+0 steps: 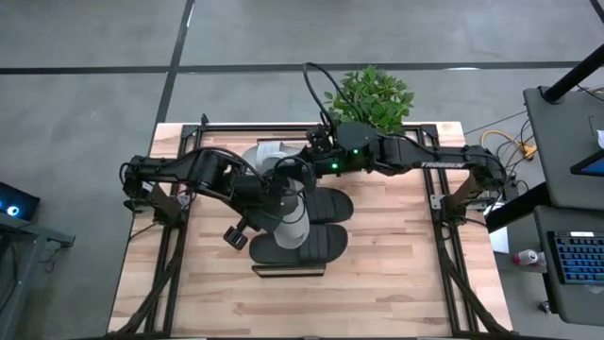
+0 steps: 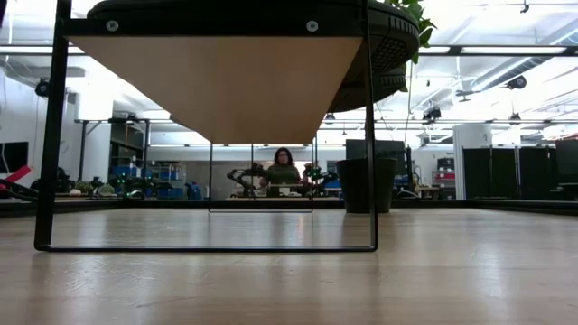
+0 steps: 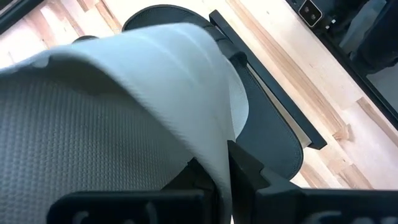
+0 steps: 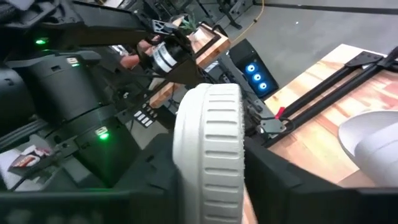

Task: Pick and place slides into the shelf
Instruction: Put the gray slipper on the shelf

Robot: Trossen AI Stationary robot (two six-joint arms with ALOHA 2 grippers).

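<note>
Table (image 1: 396, 283): pale butcher-block top, seen whole only in the high view; the low view looks level across its surface.
Shelf (image 2: 217, 77): the low view shows the underside of its wooden plank on thin dark end rails; from above only its front edge (image 1: 288, 272) peeks out below the sandals.
Plant (image 1: 370, 94): green leaves at the far edge of the table, clear from above; its dark pot and some leaves show in the low view.
Black sandals (image 1: 316, 244): two lie side by side on the shelf, best seen from above; the low view catches just their dark soles over the plank.
Grey sandal, left (image 1: 291, 225): tilted above the black pair; the left wrist view shows its wide strap (image 3: 124, 106) filling the picture, with a black sandal and the shelf rail below.
Grey sandal, other (image 4: 208, 155): lying on the shelf beyond the black pair; from above the arms mostly hide it.
Left tool (image 1: 274, 203): clamped on the left grey sandal's strap.
Right tool (image 1: 316, 161): fingers either side of the left grey sandal's sole; I cannot tell whether they grip it yet.
</note>
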